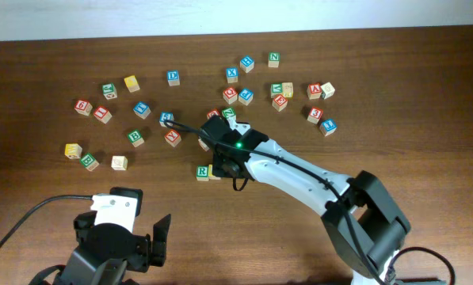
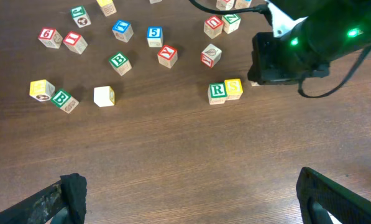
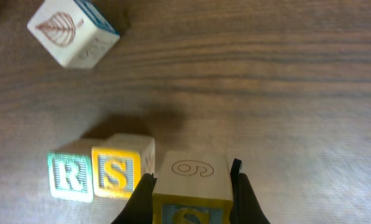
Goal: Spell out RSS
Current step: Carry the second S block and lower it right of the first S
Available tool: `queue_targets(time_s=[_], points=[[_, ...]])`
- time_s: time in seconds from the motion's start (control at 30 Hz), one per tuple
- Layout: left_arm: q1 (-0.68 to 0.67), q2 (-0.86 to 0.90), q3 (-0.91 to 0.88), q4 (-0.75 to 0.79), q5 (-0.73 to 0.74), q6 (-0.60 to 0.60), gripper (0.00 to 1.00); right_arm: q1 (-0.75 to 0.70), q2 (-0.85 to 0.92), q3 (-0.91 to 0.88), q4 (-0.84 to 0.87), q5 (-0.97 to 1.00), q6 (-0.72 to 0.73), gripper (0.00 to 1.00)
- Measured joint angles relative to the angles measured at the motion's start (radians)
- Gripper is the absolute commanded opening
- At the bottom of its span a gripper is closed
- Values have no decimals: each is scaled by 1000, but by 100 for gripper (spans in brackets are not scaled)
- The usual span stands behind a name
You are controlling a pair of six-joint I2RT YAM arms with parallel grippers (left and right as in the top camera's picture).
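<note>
The green R cube (image 1: 202,171) sits on the table with a yellow S cube (image 2: 233,88) touching its right side; both show in the left wrist view, R (image 2: 217,92), S, and in the right wrist view, R (image 3: 69,176), S (image 3: 115,172). My right gripper (image 3: 193,186) is shut on a second yellow S cube (image 3: 192,186), just right of the first S and close to it. In the overhead view the right gripper (image 1: 223,164) covers that cube. My left gripper (image 2: 188,193) is open and empty near the table's front edge (image 1: 129,237).
Many other letter cubes lie scattered across the far half of the table, such as a green B (image 1: 135,138), a plain pale cube (image 1: 119,162) and a yellow cube (image 1: 74,150). A leaf-marked cube (image 3: 72,31) lies beyond the right gripper.
</note>
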Motion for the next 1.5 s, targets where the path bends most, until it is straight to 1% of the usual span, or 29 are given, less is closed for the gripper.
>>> queue_targets(time_s=[0.13, 0.17, 0.5, 1.5], points=[[0, 0, 0, 0, 0, 0, 99, -7, 25, 0, 23, -4, 1, 7], [0, 0, 0, 0, 0, 0, 99, -10, 30, 0, 26, -3, 1, 9], [0, 0, 0, 0, 0, 0, 99, -10, 90, 0, 42, -16, 1, 10], [0, 0, 0, 0, 0, 0, 99, -10, 90, 0, 42, -57, -3, 11]])
